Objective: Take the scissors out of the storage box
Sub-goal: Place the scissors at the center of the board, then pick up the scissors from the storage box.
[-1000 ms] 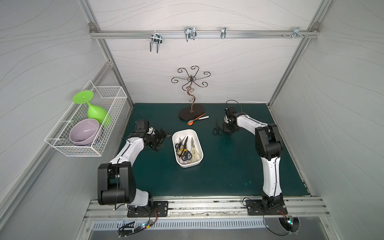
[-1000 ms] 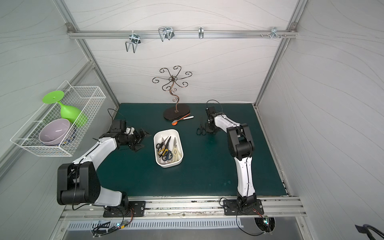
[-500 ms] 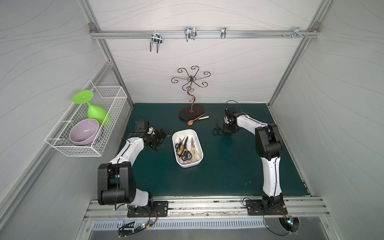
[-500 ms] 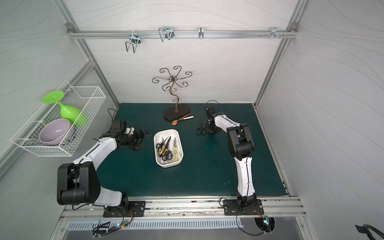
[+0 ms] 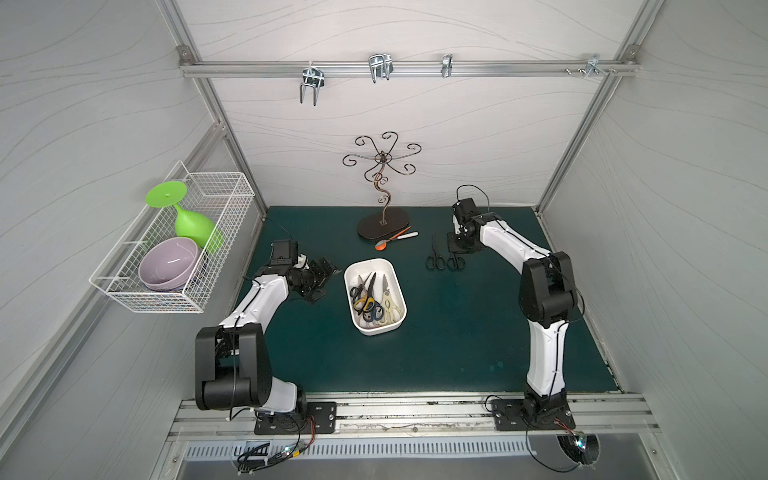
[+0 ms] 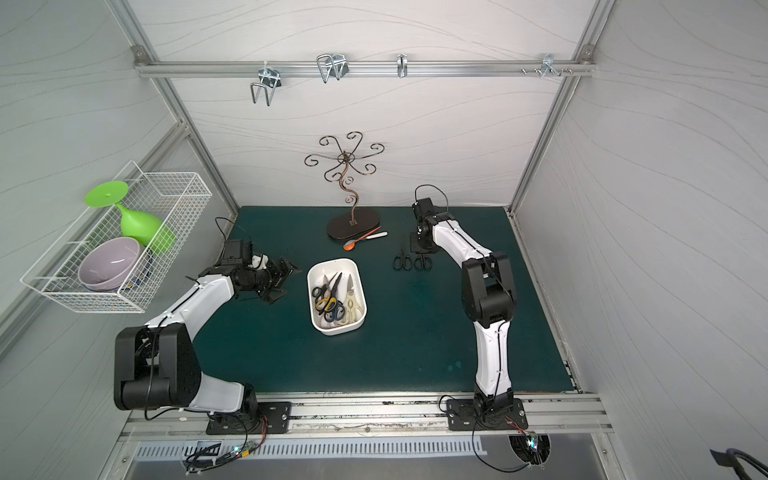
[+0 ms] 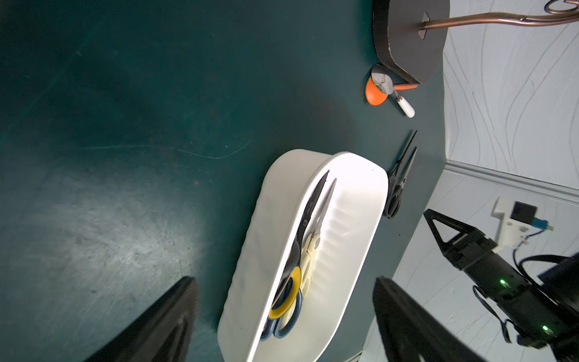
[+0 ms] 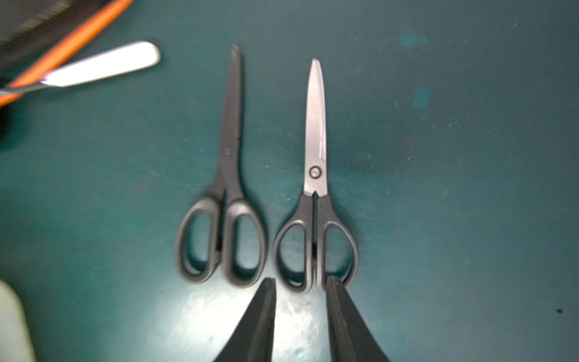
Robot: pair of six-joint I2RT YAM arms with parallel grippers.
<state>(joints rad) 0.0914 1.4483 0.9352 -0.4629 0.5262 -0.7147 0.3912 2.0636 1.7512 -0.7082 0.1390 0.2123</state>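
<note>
Counting the scissors (image 5: 365,300), we find four pairs piled in the storage box (image 5: 378,329): black, yellow, blue, cream; a fifth may hide beneath. Two more lie on the mat (image 5: 457,332) beside the box, a dark-bladed pair (image 8: 231,141) and a steel-bladed pair (image 8: 315,125). The right gripper (image 8: 299,283), jaws parted, grasps nothing, tips at the steel-bladed handles; the left gripper (image 7: 283,280) gapes empty near the box.

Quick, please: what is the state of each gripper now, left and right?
Left gripper: open, holding nothing.
Right gripper: open, holding nothing; its tips are at the handles of black scissors lying on the mat.
</note>
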